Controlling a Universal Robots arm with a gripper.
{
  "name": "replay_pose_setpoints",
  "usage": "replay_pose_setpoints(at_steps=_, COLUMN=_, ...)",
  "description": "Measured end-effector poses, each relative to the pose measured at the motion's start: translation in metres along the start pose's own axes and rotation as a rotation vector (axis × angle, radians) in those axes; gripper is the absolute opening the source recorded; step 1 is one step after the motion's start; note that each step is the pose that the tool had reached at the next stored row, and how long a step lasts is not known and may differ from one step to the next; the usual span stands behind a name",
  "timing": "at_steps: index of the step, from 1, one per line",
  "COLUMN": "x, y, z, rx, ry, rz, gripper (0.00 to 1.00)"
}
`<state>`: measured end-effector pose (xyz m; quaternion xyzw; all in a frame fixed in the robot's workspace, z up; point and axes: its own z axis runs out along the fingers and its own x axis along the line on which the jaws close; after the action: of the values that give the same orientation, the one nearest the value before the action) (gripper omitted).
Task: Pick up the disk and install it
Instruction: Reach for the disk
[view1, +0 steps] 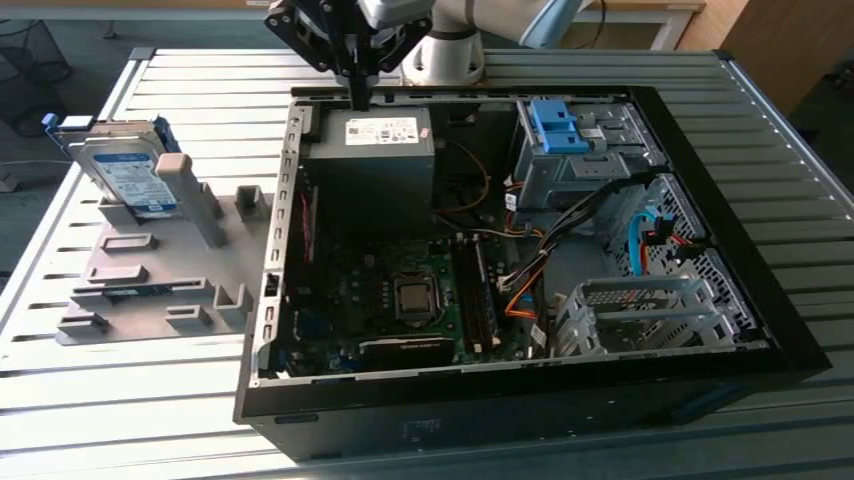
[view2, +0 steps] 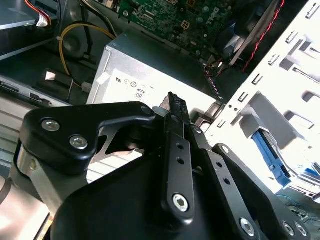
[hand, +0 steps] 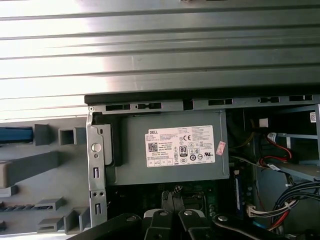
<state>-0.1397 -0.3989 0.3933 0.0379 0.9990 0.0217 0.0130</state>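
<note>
Above the power supply (view1: 378, 150), your gripper (view1: 360, 100) hangs closed and empty. Your disk (view1: 131, 172) leans in the grey rack (view1: 147, 290), well apart.

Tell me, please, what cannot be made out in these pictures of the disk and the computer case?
- Disk: exterior view, lower edge hidden by the grey holder.
- Arm: exterior view, cut off by the top edge above the gripper.
- Power supply: second wrist view, near part covered by the gripper.
</note>
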Motion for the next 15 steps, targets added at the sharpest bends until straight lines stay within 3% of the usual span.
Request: replay_pose_setpoints(at_steps=15, x=0.0035, y=-0.0003, z=0.0001, rx=0.0000, ry=0.0004, rz=0.000, gripper=0.11)
